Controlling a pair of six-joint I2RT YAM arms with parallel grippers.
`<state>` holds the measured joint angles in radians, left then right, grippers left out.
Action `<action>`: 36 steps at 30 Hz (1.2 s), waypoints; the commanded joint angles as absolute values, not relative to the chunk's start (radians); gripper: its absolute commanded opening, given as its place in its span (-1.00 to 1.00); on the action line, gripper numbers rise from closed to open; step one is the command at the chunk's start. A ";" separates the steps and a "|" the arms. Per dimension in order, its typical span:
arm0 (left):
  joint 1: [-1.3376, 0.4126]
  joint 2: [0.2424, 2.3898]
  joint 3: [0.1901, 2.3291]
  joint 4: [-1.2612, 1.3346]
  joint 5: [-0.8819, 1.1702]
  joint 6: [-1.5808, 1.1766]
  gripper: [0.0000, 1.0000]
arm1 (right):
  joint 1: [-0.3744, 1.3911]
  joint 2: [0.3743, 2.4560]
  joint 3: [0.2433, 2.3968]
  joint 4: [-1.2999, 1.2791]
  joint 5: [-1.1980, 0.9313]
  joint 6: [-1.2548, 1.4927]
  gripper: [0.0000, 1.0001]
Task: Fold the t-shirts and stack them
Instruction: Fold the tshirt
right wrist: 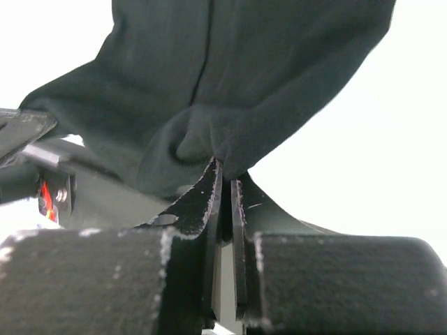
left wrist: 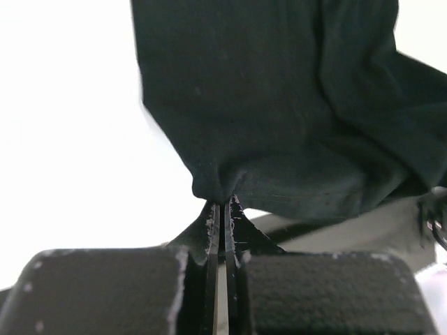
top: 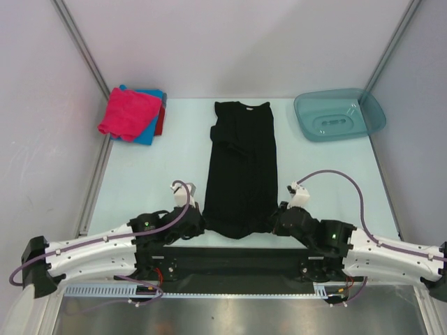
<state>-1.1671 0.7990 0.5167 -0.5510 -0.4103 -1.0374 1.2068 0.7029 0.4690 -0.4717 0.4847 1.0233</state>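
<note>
The black t-shirt (top: pixel 239 167) lies lengthwise down the middle of the table, folded narrow, its hem toward the arms. My left gripper (top: pixel 198 225) is shut on the hem's near left corner; in the left wrist view the cloth (left wrist: pixel 279 118) bunches at the closed tips (left wrist: pixel 223 204). My right gripper (top: pixel 277 225) is shut on the near right corner; the cloth (right wrist: pixel 230 84) bunches at its tips (right wrist: pixel 226 174). A stack of folded magenta-pink (top: pixel 128 112), blue (top: pixel 150 130) and red (top: pixel 161 122) shirts lies at the far left. No starburst print shows.
A translucent teal plastic basin (top: pixel 340 115) stands at the far right corner. White walls with metal frame posts enclose the table at left, right and back. The arms' black base rail (top: pixel 230 262) runs along the near edge.
</note>
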 commanded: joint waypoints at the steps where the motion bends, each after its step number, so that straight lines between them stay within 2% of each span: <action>1: -1.080 0.840 0.575 -0.471 -0.393 -0.890 -0.99 | 1.094 0.745 0.525 -0.388 0.428 0.873 -1.00; 7: -0.927 0.960 0.630 -0.344 -0.315 -0.752 -0.99 | 0.883 0.867 0.560 -0.269 0.278 0.703 -1.00; 17: -0.743 1.311 0.799 -0.172 -0.144 -0.598 -0.99 | 0.605 1.163 0.669 -0.068 0.014 0.552 -1.00; 27: -0.588 1.569 0.982 -0.126 -0.051 -0.514 -0.99 | 0.473 1.457 0.834 0.031 -0.146 0.483 -1.00; 36: -0.491 1.663 1.032 -0.110 -0.009 -0.505 -0.99 | 0.407 1.555 0.910 0.029 -0.126 0.462 -1.00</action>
